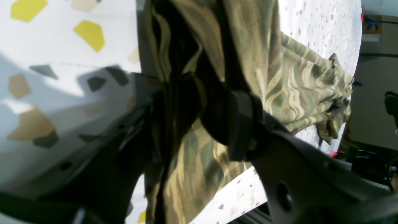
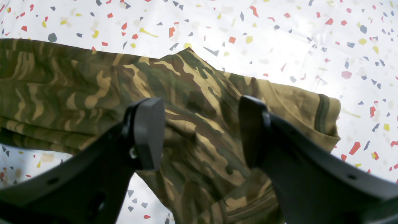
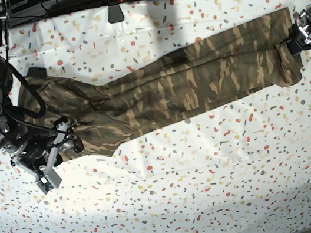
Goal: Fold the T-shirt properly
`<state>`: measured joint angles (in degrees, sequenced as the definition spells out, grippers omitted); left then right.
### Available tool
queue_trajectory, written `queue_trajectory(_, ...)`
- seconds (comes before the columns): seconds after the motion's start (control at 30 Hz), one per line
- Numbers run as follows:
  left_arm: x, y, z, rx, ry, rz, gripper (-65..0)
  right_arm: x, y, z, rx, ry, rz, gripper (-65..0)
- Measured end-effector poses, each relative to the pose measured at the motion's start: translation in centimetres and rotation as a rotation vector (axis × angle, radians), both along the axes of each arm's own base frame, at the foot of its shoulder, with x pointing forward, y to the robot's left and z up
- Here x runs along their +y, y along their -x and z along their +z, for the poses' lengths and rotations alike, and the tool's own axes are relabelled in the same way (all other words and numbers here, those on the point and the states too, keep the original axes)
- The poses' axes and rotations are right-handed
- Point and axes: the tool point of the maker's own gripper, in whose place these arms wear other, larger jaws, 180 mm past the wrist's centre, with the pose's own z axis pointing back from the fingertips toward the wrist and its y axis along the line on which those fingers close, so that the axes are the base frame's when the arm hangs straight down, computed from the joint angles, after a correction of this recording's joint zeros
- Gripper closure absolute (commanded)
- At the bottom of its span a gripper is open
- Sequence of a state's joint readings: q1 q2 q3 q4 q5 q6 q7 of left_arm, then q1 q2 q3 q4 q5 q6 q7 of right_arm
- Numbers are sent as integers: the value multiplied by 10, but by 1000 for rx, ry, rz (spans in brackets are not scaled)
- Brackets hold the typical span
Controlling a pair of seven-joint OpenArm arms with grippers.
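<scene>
The camouflage T-shirt (image 3: 185,81) lay stretched in a long band across the speckled tablecloth (image 3: 215,190), reaching from one arm to the other. At the base view's right edge, the left gripper (image 1: 199,105) was clamped on a bunched end of the cloth, a grip the left wrist camera also showed clearly, with dark folds crowding its lens. The right gripper (image 2: 202,133) hung with its jaws apart over the opposite end, nothing between them; its wrist view alone revealed a sleeve (image 2: 311,115) with a dark hem beside its fingers (image 2: 149,130).
</scene>
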<state>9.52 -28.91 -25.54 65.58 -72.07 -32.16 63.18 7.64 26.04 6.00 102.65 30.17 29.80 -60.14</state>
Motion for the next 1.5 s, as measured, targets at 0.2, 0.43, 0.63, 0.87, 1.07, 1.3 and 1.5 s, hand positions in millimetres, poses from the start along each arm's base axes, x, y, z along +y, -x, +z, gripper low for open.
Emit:
queue_trajectory(0.2, -3, 1, 1, -16, -5, -21, -279, 0, 0, 0, 0, 0, 0, -369)
queue_trajectory(0.43, -12, -1, -2, -38, 15, -9, -133, 0, 0, 0, 0, 0, 0, -369)
queue_trajectory(0.63, -15, 1, -6, -30, 18, -10, 0, 0, 0, 0, 3, 2, 0, -369)
queue_trajectory(0.87, -22, -5, 12, -73, -26, -76, 0, -2, 3, -3, 23, 11, -2, -369)
queue_trajectory(1.07, -62, -17, 52, -195, -43, -210, 0, 0, -5, 6, -18, -1, 0, -369)
queue_trajectory(1.3, -127, -19, 95, -342, 24, -259, 0, -1, -26, 34, -94, -6, -10, -369)
queue_trajectory(1.5, -162, -25, 110, -424, 95, -203, 0, -1, -35, 48, -130, -8, -14, -369)
